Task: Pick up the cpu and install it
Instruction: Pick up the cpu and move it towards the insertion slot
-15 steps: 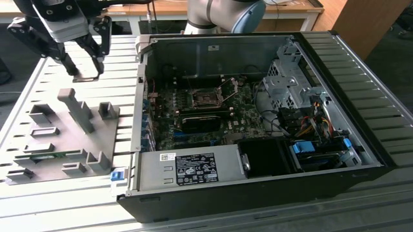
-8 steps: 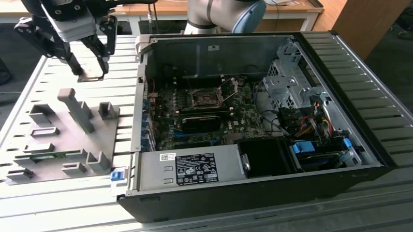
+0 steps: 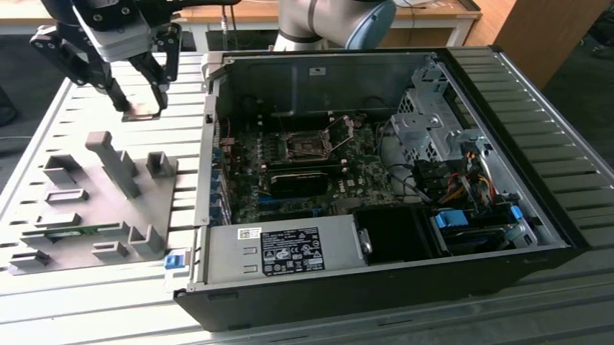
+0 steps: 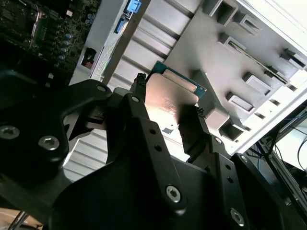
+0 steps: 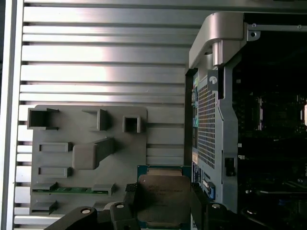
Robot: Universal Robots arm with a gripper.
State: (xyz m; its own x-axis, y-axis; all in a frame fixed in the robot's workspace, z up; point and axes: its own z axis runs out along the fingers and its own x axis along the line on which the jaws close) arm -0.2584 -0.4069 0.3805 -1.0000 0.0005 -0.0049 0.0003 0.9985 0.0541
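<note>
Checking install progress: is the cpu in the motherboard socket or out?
Out: the fingers clamp the cpu over the slatted table, outside the computer case.

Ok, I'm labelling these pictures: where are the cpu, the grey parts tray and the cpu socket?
cpu [image 5: 164, 197]: first wrist view, middle of its silver top.
grey parts tray [image 5: 128, 160]: first wrist view, bare flat surface.
cpu socket [image 3: 309, 146]: exterior view, centre of the socket.

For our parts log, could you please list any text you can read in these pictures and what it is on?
Label on the power supply: print too small to read.
Top of the cpu held in the claw: marks too faint to read.
No text can be quoted.
</note>
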